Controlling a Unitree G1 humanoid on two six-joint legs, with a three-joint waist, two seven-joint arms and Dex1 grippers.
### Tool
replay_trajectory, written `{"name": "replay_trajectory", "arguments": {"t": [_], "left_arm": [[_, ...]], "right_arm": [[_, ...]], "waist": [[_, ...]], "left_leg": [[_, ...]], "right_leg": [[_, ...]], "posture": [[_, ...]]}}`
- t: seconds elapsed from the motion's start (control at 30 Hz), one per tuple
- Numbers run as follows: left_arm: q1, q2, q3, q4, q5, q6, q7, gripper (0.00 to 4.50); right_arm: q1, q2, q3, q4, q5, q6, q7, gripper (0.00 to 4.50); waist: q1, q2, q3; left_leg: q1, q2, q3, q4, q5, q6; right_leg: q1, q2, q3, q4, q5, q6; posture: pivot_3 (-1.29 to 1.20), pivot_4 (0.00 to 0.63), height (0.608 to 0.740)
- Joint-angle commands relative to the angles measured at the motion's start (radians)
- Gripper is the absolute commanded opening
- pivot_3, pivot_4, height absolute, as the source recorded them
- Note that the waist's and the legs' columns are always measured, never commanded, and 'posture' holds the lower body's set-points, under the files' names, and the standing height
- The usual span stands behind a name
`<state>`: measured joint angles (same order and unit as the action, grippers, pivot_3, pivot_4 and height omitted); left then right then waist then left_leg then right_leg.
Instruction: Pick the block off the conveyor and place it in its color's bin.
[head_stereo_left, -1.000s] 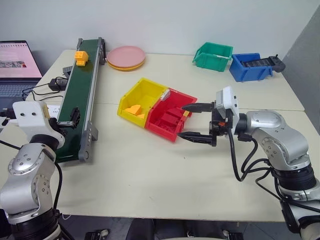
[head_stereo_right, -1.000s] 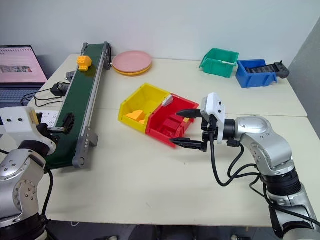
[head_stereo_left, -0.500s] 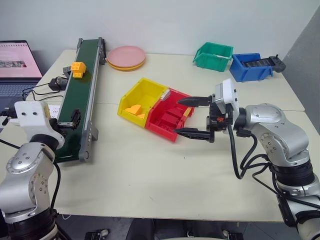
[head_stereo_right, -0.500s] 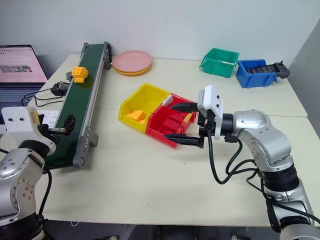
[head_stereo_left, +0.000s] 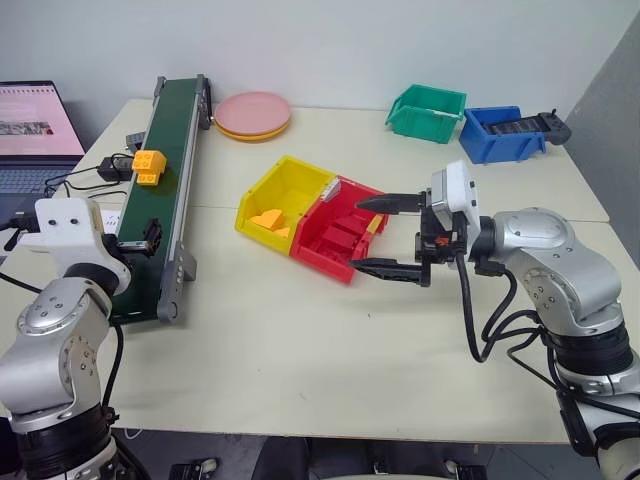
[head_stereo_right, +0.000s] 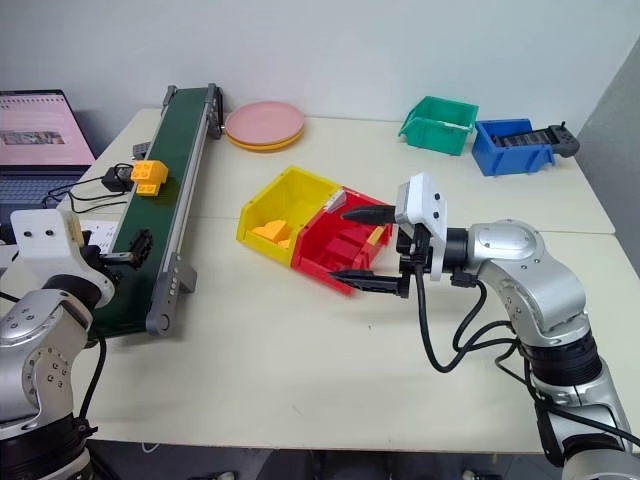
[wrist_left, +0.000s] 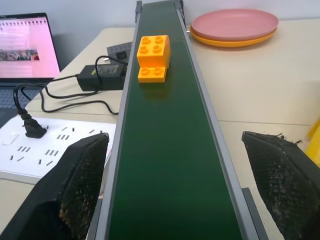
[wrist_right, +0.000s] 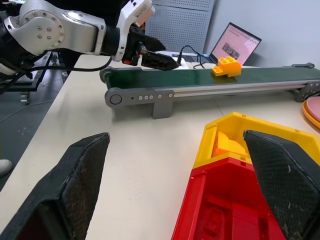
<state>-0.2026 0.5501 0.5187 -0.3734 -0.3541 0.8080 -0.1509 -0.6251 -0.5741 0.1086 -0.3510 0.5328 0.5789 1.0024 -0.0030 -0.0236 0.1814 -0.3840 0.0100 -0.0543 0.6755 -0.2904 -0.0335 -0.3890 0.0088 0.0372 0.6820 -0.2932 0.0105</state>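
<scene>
Left pincer (wrist_left: 175, 187) sits at lower left of the head view, over the near end of the conveyor (head_stereo_left: 160, 200); jaws spread wide, nothing between them, one finger (wrist_left: 70, 192) off each side rail. Right pincer (head_stereo_left: 385, 235) at right of centre, jaws also wide and empty, one finger just above the front lip of the red bin (head_stereo_left: 340, 235) and the other below it.

Yellow bin (head_stereo_left: 285, 190) touches the red bin on its left side, both at frame centre on the counter (head_stereo_left: 300, 340); a wedge-shaped orange piece (head_stereo_left: 266, 218) lies inside the yellow one.

Block (head_stereo_left: 148, 166) rests studs-up on the belt, upper left, well beyond the left pincer, apart from both pincers.

Far edge: pink plate (head_stereo_left: 252, 113), green bin (head_stereo_left: 427, 111), blue bin (head_stereo_left: 502, 132), laptop (head_stereo_left: 35, 130).
</scene>
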Motion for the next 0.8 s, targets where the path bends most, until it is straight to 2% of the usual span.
{"name": "replay_trajectory", "arguments": {"t": [0.03,0.77,0.8], "left_arm": [[-0.017,0.031,0.007,0.002,-0.011,0.011,-0.025,4.45],[-0.019,0.018,0.054,0.061,-0.046,0.087,-0.005,4.45],[-0.014,0.019,0.050,0.062,-0.044,0.093,-0.005,4.29]], "right_arm": [[-0.001,-0.011,-0.010,-0.043,0.014,-0.007,0.003,4.50],[0.016,-0.070,-0.009,-0.101,0.078,0.051,0.069,4.50],[0.015,-0.070,-0.009,-0.102,0.077,0.050,0.068,4.50]], "waist": [[0.000,0.000,0.000],[0.000,0.000,0.000],[0.000,0.000,0.000]], "left_leg": [[0.000,0.000,0.000,0.000,0.000,0.000],[0.000,0.000,0.000,0.000,0.000,0.000],[0.000,0.000,0.000,0.000,0.000,0.000]], "right_leg": [[0.000,0.000,0.000,0.000,0.000,0.000],[0.000,0.000,0.000,0.000,0.000,0.000],[0.000,0.000,0.000,0.000,0.000,0.000]], "posture": [[0.00,0.150,0.740],[0.00,0.150,0.740],[0.00,0.150,0.740]]}}
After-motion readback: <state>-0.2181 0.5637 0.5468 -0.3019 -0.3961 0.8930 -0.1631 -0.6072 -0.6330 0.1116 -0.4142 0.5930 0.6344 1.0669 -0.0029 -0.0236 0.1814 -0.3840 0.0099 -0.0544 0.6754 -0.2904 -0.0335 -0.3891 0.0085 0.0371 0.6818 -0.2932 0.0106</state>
